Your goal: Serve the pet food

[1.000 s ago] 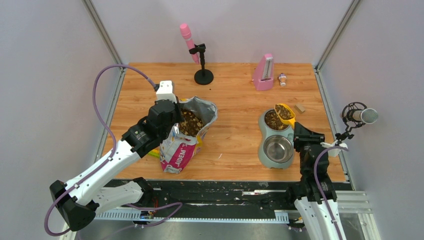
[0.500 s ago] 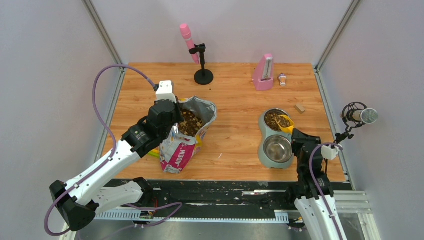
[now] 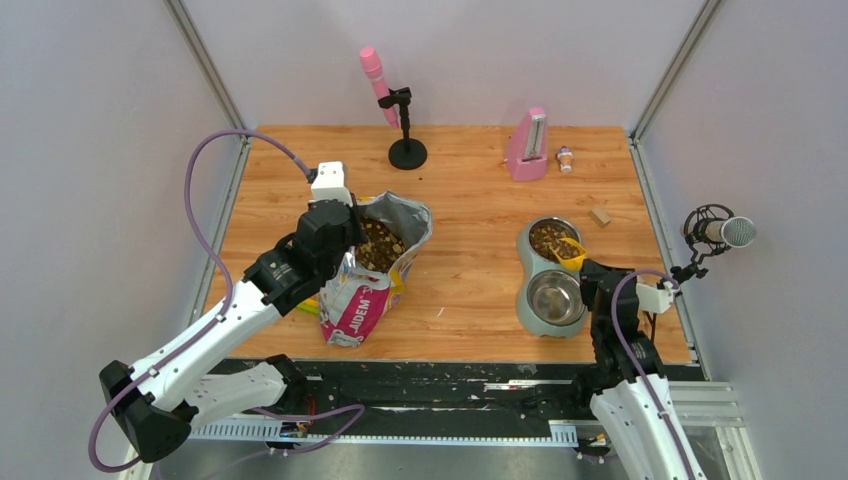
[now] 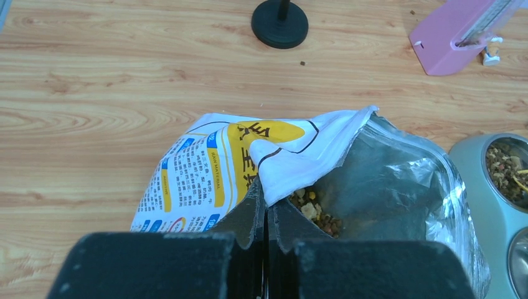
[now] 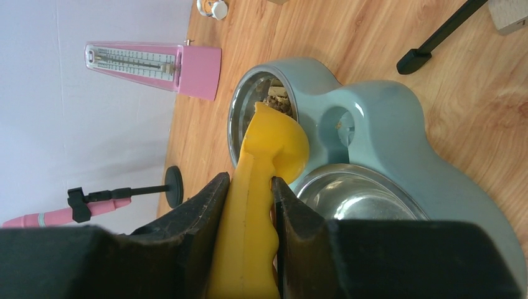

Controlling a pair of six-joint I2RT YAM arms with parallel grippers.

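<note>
Brown kibble fills the open printed bag (image 3: pixel 372 270) at left centre; the kibble (image 3: pixel 380 245) shows inside it and in the left wrist view (image 4: pixel 314 212). My left gripper (image 4: pixel 266 205) is shut on the bag's rim. More kibble (image 3: pixel 547 238) lies in the far bowl of the grey-green double feeder (image 3: pixel 530 310). My right gripper (image 5: pixel 248 187) is shut on the yellow scoop's handle (image 5: pixel 249 237); the scoop's cup (image 5: pixel 277 140) is tipped on its side at the far bowl's rim. The near steel bowl (image 3: pixel 556 296) is empty.
A pink microphone on a black stand (image 3: pixel 405 150) and a pink metronome (image 3: pixel 527 145) stand at the back. A small bottle (image 3: pixel 565 158) and a small block (image 3: pixel 600 216) lie at the back right. A second microphone (image 3: pixel 715 232) stands right of the table.
My right gripper has moved down and turned the scoop over the far bowl; the kibble seen in the scoop earlier no longer shows. The left arm has not moved.
</note>
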